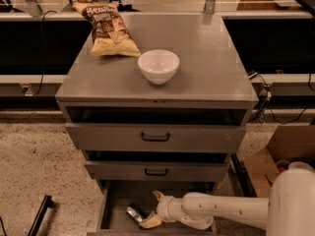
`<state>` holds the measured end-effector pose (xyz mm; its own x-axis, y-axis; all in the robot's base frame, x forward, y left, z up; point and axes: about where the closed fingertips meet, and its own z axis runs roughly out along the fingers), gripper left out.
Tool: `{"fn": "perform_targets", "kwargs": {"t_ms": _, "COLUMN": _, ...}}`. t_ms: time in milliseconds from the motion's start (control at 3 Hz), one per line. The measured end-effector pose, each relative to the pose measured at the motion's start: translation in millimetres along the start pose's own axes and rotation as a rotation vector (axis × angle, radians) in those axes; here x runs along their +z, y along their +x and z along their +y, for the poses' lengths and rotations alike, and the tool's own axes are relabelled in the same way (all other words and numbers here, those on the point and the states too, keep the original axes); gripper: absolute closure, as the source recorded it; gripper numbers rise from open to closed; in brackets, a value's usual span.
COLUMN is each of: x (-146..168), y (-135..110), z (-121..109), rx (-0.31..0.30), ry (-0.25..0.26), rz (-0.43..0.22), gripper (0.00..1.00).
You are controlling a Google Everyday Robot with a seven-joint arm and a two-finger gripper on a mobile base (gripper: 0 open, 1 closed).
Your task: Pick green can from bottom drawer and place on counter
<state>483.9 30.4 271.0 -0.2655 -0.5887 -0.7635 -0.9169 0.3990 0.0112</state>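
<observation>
The green can (133,214) lies on its side in the open bottom drawer (112,200), left of centre; only its shiny end and a dark side show. My gripper (153,209) reaches into the drawer from the right on a white arm. One fingertip (157,195) points up and back, the other (150,222) lies low, right beside the can. The can sits just left of the fingers, not between them. The counter (206,58) is the grey top of the cabinet, above.
A white bowl (158,66) stands on the counter near the front centre. A chip bag (108,29) lies at the back left. The two upper drawers with black handles (155,137) are slightly pulled out. A cardboard box (283,151) sits on the floor at the right.
</observation>
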Motion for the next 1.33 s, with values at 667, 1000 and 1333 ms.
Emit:
{"fn": "perform_targets", "kwargs": {"t_ms": 667, "x": 35.3, "y": 18.7, "z": -1.5, "rx": -0.013, "ry": 0.017, "rz": -0.031, "gripper": 0.3}}
{"fn": "perform_targets", "kwargs": {"t_ms": 1000, "x": 53.3, "y": 27.9, "z": -5.1, "rx": -0.004, "ry": 0.027, "rz": -0.003, "gripper": 0.27}}
{"fn": "perform_targets", "kwargs": {"t_ms": 1333, "x": 80.7, "y": 40.6, "z": -14.0, "rx": 0.039, "ry": 0.05, "rz": 0.014, "gripper": 0.3}}
